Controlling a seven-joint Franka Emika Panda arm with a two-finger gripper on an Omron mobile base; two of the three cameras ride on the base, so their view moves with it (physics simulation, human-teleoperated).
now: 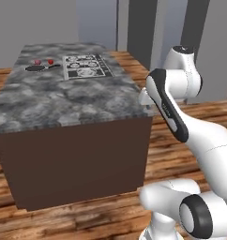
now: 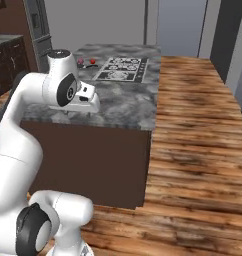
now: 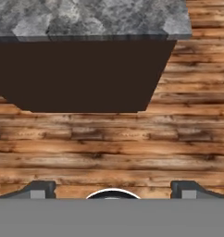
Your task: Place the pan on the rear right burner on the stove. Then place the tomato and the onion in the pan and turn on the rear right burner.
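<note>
White arm (image 1: 190, 136) folded close to the cameras, gripper (image 3: 112, 190) spread wide and empty above the wooden floor (image 3: 114, 148), pan (image 1: 36, 68), onion (image 1: 38, 62) and tomato (image 1: 50, 61) sat on the island counter (image 1: 64, 101) just left of the stove (image 1: 87, 67)

Far end of the granite island (image 1: 73, 101): stove (image 1: 86, 67). Just left of stove: pan (image 1: 36, 68), onion (image 1: 38, 62) and tomato (image 1: 50, 61) behind it.
</note>
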